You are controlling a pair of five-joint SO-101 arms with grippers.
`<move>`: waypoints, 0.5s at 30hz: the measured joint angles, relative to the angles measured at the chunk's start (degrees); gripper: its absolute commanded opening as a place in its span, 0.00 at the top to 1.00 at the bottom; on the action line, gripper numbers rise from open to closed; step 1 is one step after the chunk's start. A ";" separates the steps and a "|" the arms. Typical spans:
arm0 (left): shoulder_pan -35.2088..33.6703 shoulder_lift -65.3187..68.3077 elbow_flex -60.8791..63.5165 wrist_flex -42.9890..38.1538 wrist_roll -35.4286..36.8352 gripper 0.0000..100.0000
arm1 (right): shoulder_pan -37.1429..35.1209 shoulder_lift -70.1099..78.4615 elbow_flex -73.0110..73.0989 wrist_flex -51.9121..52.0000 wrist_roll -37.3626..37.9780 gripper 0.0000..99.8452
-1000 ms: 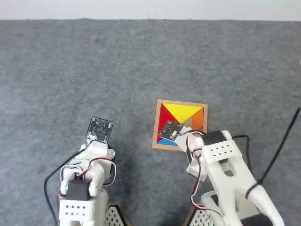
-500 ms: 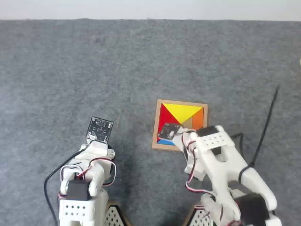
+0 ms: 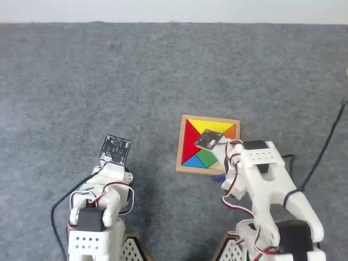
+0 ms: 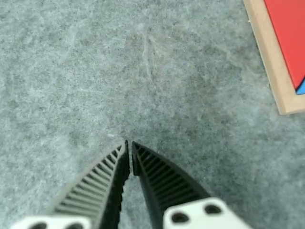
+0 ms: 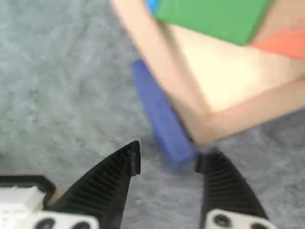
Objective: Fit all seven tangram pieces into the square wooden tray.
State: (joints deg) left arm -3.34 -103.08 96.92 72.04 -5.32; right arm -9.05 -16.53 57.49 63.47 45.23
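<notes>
Your right arm has swung rightward along the near side of the square wooden tray [image 3: 179, 148], uncovering a green square piece [image 3: 205, 157] inside it. The right gripper [image 5: 170, 155] is spread wide, with its jaws either side of the end of a dark blue flat piece [image 5: 159, 117]. That piece lies on the grey carpet [image 3: 109, 70] against the tray's near rim (outside, not fitted). Your left gripper [image 4: 128, 145] is closed over carpet, left of the tray.

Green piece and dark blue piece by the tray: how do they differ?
The green piece lies inside the tray; the dark blue piece lies outside on the carpet, against the tray's rim. Green shows a broad face, blue a narrow strip. Both are plain single-coloured.
</notes>
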 measured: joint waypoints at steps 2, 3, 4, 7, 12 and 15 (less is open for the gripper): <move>0.00 0.00 0.00 0.00 0.00 0.98 | 0.62 0.00 -0.18 -0.44 0.00 0.90; 0.00 0.00 0.00 0.00 0.00 0.98 | 0.88 0.00 -0.18 -0.44 0.00 0.92; 0.00 0.00 0.00 0.00 0.00 0.98 | 1.23 0.00 -0.18 -0.53 -0.09 0.94; 0.00 0.00 0.00 0.00 0.00 0.98 | 2.37 0.09 0.00 -0.53 -0.09 0.99; 0.00 0.00 0.00 0.00 0.00 0.98 | 2.81 1.14 -0.35 -0.44 -1.49 0.99; 0.00 0.00 0.00 0.00 0.00 0.98 | 3.69 0.88 -0.97 -0.18 -3.87 0.99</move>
State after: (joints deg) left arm -3.34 -103.08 96.92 72.04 -5.32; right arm -5.36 -15.65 56.53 63.30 41.36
